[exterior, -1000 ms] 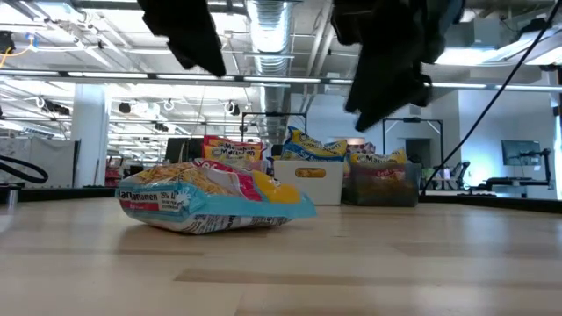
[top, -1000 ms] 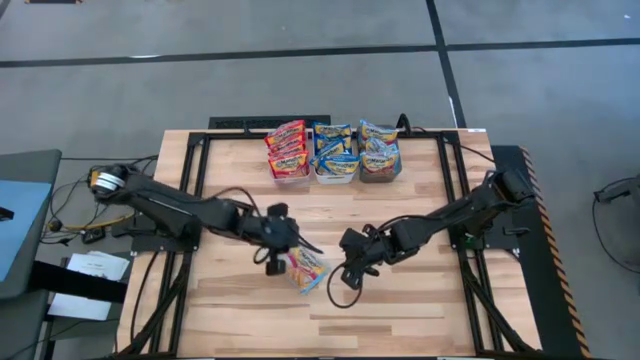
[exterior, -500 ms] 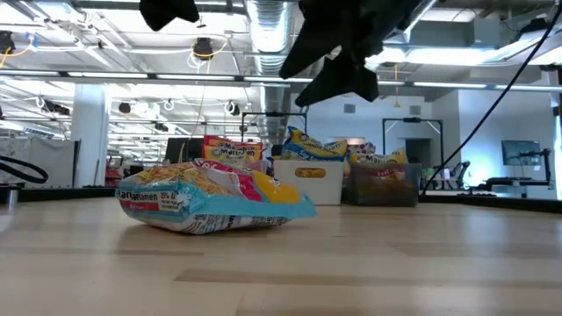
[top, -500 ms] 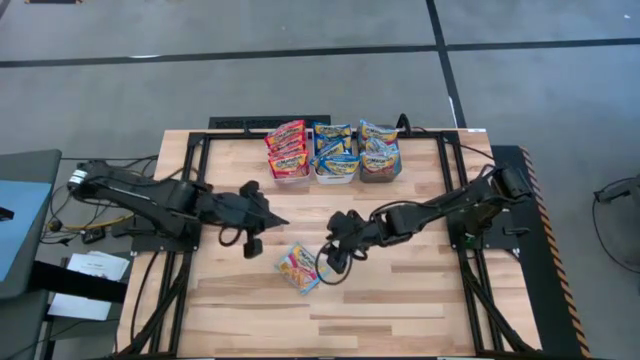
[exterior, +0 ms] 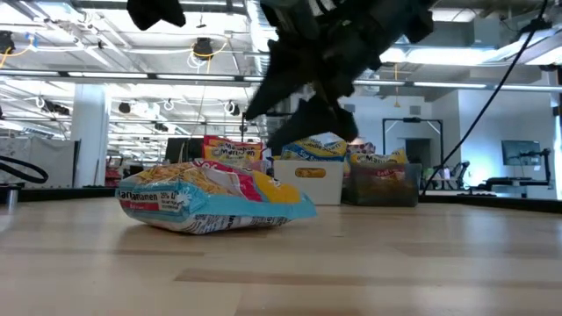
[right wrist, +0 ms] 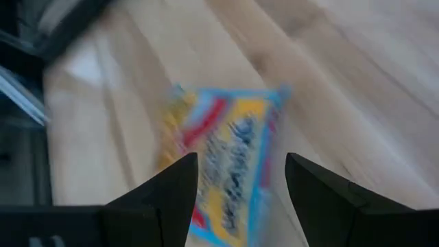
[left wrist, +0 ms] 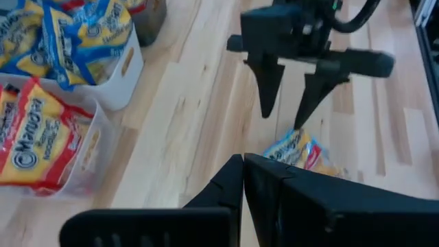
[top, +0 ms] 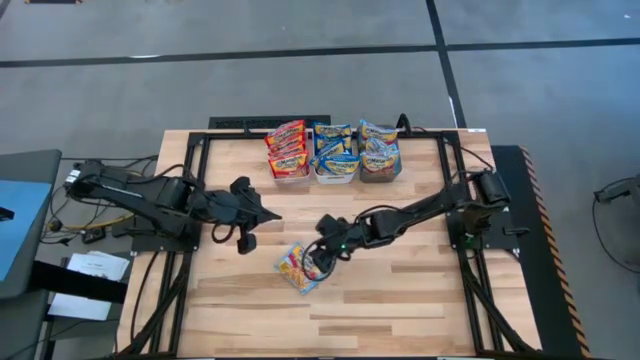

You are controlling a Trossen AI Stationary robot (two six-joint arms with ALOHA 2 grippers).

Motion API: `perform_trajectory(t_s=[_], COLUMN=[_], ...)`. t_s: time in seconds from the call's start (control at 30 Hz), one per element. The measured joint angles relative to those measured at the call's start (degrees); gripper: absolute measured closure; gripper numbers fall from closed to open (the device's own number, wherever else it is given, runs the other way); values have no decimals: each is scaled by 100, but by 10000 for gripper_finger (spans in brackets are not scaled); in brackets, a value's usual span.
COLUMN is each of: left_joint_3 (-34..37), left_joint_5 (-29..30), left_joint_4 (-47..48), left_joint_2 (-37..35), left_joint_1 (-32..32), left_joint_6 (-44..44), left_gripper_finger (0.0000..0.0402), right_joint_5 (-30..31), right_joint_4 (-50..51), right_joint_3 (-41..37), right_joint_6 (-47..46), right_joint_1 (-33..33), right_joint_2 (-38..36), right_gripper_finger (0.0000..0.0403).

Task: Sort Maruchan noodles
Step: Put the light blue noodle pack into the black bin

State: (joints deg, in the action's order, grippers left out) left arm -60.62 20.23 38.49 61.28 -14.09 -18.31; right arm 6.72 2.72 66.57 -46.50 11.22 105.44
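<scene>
Right gripper (top: 322,258) hangs over the table (top: 400,300) center, fingers spread wide, nothing between them. A lone packet (top: 299,267) lies flat on the wood right under and just beside its fingertips; blue edge, yellow and red face. In the right wrist view the packet (right wrist: 223,165) shows in the gap between the two fingers (right wrist: 319,199), blurred, apart from both. Low view: the packet (exterior: 211,200) rests on the table with the right gripper (exterior: 303,96) above it, not touching as far as can be told. Left wrist view has the right gripper (left wrist: 291,110) pointing down, jaws apart, tips just above the packet (left wrist: 298,149).

Left gripper (top: 268,214) is off to the side of the packet, near but clear of it, fingers closed tight, empty. Its own closed fingertips (left wrist: 241,165) meet at a point in the left wrist view.

Three bins sit in a row at the far table edge, well beyond both grippers: clear bin (top: 290,170) with red packets (top: 287,145), white bin (top: 335,173) with blue packets (top: 333,145), dark bin (top: 379,173) with more packets (top: 378,145), colors mixed blue and yellow. In the left wrist view the white bin (left wrist: 120,79) and clear bin (left wrist: 86,154) stand touching side by side.
</scene>
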Motion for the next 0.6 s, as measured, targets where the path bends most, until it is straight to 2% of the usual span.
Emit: perform_trajectory(t_s=[0.4, 0.6], left_joint_3=[-7, -7], left_joint_5=[120, 146], left_joint_4=[337, 263], left_joint_2=[224, 250], left_joint_1=[9, 9], left_joint_6=[-232, -232], left_gripper_finger=[402, 402], right_joint_5=[-760, -791], right_joint_4=[-292, -317], right_joint_3=[82, 83], right_joint_6=[-361, -320], right_joint_1=[19, 131], right_joint_2=[652, 645], right_gripper_finger=[159, 159])
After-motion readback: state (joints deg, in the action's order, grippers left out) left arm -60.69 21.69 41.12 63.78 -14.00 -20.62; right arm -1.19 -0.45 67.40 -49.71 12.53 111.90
